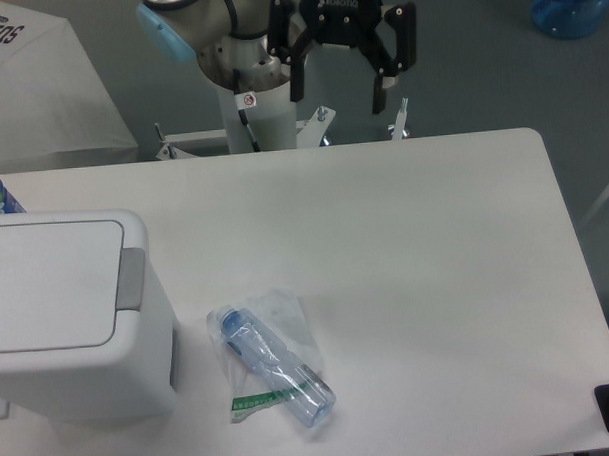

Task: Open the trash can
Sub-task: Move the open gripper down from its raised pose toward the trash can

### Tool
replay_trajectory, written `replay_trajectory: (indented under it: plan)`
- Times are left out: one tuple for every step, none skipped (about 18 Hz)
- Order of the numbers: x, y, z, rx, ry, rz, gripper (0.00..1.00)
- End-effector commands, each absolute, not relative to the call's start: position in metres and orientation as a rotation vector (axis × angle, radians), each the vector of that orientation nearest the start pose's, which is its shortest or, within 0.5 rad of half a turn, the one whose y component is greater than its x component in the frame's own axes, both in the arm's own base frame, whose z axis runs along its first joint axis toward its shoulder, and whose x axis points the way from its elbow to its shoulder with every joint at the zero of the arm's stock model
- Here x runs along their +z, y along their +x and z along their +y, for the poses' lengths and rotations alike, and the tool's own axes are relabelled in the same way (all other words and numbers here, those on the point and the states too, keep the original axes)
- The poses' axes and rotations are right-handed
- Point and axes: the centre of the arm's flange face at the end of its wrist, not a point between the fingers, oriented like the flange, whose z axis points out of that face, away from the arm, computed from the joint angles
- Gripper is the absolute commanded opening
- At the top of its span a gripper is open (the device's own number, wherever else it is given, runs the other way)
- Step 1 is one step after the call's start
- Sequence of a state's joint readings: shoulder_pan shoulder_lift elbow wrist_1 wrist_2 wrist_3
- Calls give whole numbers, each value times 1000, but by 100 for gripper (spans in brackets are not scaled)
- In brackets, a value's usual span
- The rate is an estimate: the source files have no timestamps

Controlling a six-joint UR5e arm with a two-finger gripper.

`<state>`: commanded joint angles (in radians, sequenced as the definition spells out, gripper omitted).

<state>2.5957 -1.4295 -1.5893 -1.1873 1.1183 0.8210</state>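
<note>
one closed trash can [62, 311] sits well apart from the spread-fingered tool [338, 92].

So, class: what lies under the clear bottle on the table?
A crumpled clear plastic bag with a green strip lies under the bottle, spread on the white table. Whatever sits directly beneath the bottle's body is covered.

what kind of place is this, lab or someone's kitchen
Most likely a robotics lab or test workspace, not a kitchen. A pedestal-mounted arm with an open gripper stands behind a plain white table, which holds a few items, among them a closed trash can and a clear plastic bottle.
</note>
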Motion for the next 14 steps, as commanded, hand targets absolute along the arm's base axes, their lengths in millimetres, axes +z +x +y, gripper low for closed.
replay_trajectory:
  plan:
    - [599,-296,397,139,-2482,-130,100]
    - [597,-292,401,116,-2481,-163,100]
    - [596,-288,405,100,-2481,-172,100]
    - [592,-284,410,84,-2486,-166,100]
    - [589,-282,415,75,-2493,-155,100]
    - [586,-280,419,61,-2495,-154,100]
    - [582,-277,425,37,-2496,-150,100]
    - [575,-274,436,-5,-2492,-130,100]
    - [571,-269,448,-40,-2477,-105,100]
    - [568,-269,455,-47,-2466,-122,100]
    - [564,-272,462,-52,-2452,-171,100]
    - [560,-271,473,-64,-2433,-222,100]
    - [559,-270,482,-72,-2405,-270,100]
    - [560,-271,486,-83,-2379,-330,100]
